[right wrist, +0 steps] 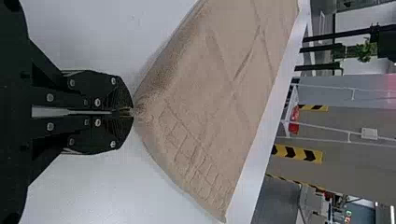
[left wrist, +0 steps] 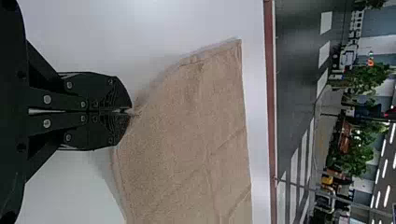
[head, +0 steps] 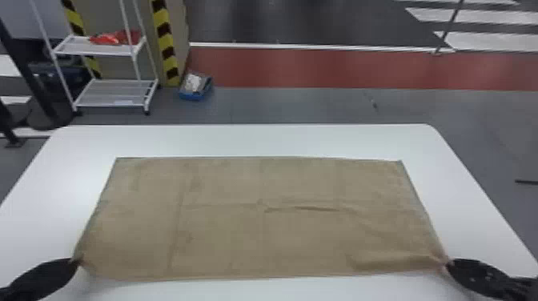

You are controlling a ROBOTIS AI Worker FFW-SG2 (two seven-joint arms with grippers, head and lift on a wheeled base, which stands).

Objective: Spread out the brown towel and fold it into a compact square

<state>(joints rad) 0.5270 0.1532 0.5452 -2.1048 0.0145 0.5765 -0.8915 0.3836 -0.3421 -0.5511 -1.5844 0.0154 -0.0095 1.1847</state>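
While pinching brown towel [head: 224, 180] at both near corners, holds L claw [head: 78, 260] closed on near L corner, R claw [head: 447, 262] closed on near R corner, one on each side of white worktop [head: 248, 140]. In L wrist view, has L claw [left wrist: 129, 111] w/ fingers tog., bit of cloth nipped at tips, towel fanning out from there. In R wrist view, has R claw [right wrist: 132, 112] likewise closed at tips, w/ cloth bunched & rounded up just beyond; seems slightly lifted off worktop at that corner.

Keeps towel spread as wide rectangle, long sides running L to R, near edge stretched btwn both claws. Rises in soft ridge along near edge, toward R corner. Farther in, lies mostly flat, w/ faint crease lines across L part & middle, plus longer wrinkle from center toward R. Ends in fairly straight far edge, both far corners resting on worktop, w/ strip of white surface btwn towel & worktop's far edge.

Beyond worktop, on L: has white rack [head: 110, 105] on floor, w/ red item [head: 116, 38] on upper shelf; just beside rack, yellow-&-black striped strip [head: 163, 38] & blue box [head: 193, 96] on floor. Farther back, has red floor band [head: 340, 68], then dark floor w/ white stripes [head: 492, 41] at far R.
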